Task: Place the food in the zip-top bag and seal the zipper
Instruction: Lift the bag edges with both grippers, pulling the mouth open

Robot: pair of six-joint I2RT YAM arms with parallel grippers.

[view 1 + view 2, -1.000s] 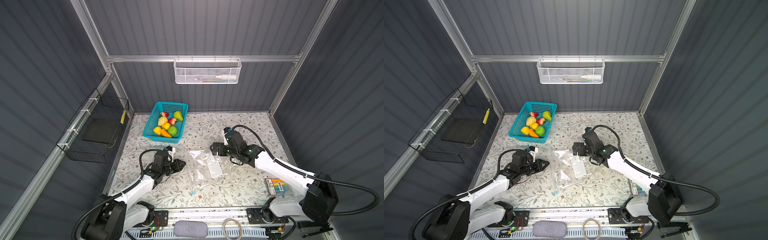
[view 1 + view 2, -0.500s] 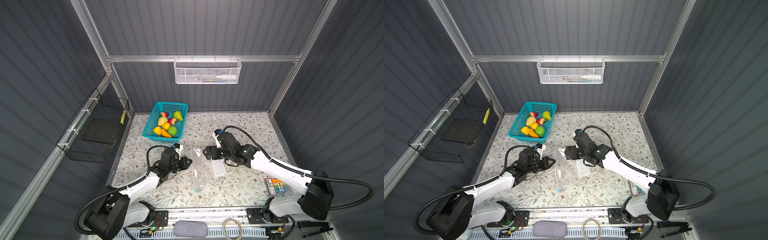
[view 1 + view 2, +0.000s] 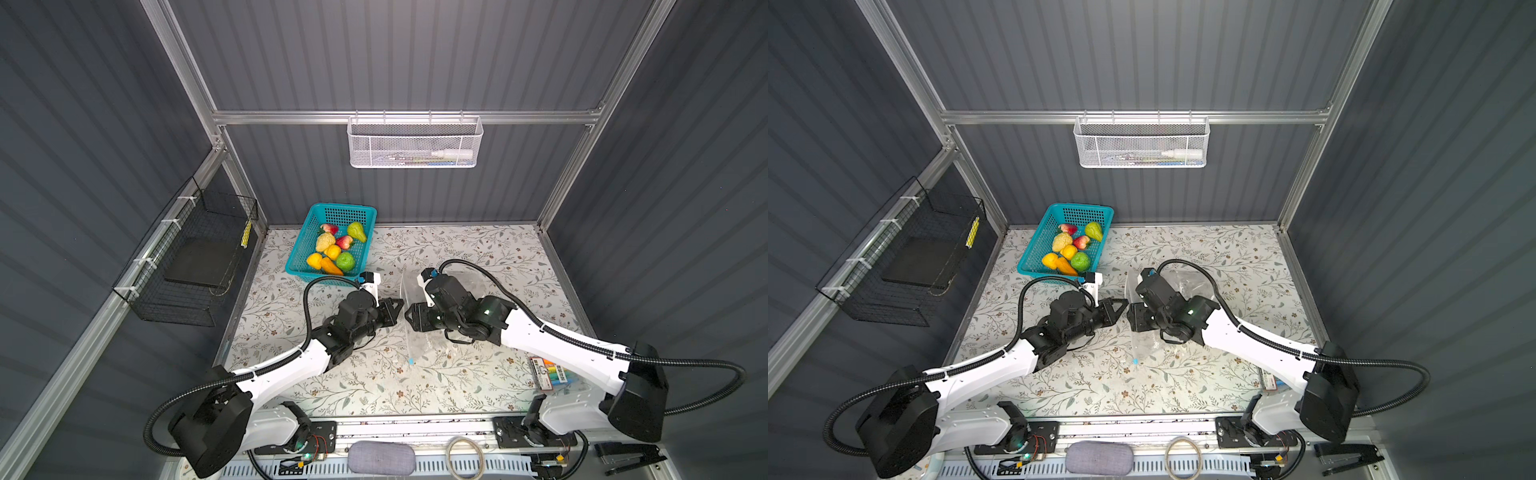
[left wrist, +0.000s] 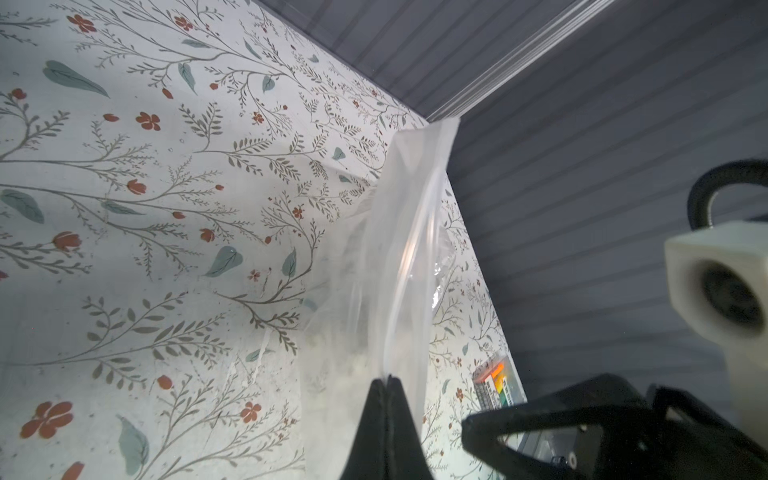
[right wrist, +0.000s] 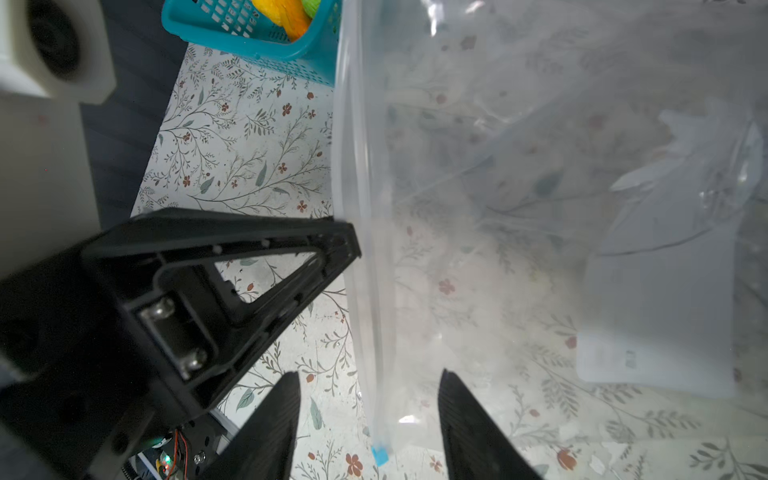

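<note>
Left claw (image 4: 387,381) just pinched shut on mouth edge of zip-top bag (image 5: 540,187), right claw (image 5: 369,374) half-open, closing astride the zipper (image 5: 353,145): bag-opening likely next.

Light: even, bright on the surface (image 3: 478,241); walls (image 3: 415,62) dim.
Glare: small white glints on the zip-top bag (image 5: 519,145).
Focus: wrist views soft close up.
Edges: top views bowed.

- No text can be read anywhere
- white label (image 5: 656,316) on the zip-top bag (image 5: 519,145): a faint grey mark, too blurred
- marker pack (image 3: 550,373) label: print too small
</note>
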